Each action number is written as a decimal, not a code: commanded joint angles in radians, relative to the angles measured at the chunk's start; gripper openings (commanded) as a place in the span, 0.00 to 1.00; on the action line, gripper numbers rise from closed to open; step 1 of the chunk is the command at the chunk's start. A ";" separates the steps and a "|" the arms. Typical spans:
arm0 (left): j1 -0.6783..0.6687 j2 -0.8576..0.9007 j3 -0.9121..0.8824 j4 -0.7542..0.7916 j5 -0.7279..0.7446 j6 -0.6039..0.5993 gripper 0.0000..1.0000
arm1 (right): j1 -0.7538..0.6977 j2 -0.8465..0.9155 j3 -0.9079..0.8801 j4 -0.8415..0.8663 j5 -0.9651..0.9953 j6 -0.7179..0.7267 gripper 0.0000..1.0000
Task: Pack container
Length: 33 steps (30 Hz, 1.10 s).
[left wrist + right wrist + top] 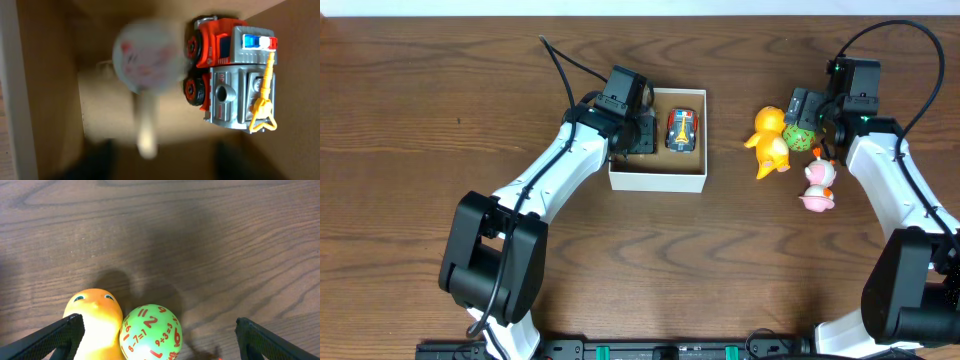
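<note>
One container (657, 181), upper centre: square cardboard box, white walls, brown floor; holds plastic toy truck (232, 75), blurred round white toy (147, 57). Fingers apart on left gripper (165, 157) and right gripper (160, 326).

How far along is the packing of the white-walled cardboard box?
Done: red-and-grey toy truck lies in the white-walled, brown-lined container. In hand: left gripper, open, over a blurred white round toy on a stick inside it; right gripper open over the green numbered ball. Left: ball, orange duck toy, pink-and-white toy on the table.
</note>
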 commanded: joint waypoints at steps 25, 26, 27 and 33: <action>0.358 0.000 0.297 0.002 -0.168 0.043 0.79 | -0.006 0.001 0.019 -0.001 0.005 -0.008 0.99; 0.377 0.005 0.295 -0.040 -0.188 0.056 0.75 | -0.006 0.001 0.019 -0.001 0.005 -0.008 0.99; 0.397 0.012 0.292 -0.091 -0.196 0.068 0.73 | -0.006 0.001 0.019 -0.001 0.005 -0.008 0.99; 0.428 0.072 0.288 -0.375 -0.180 0.074 0.46 | -0.006 0.001 0.019 -0.001 0.005 -0.008 0.99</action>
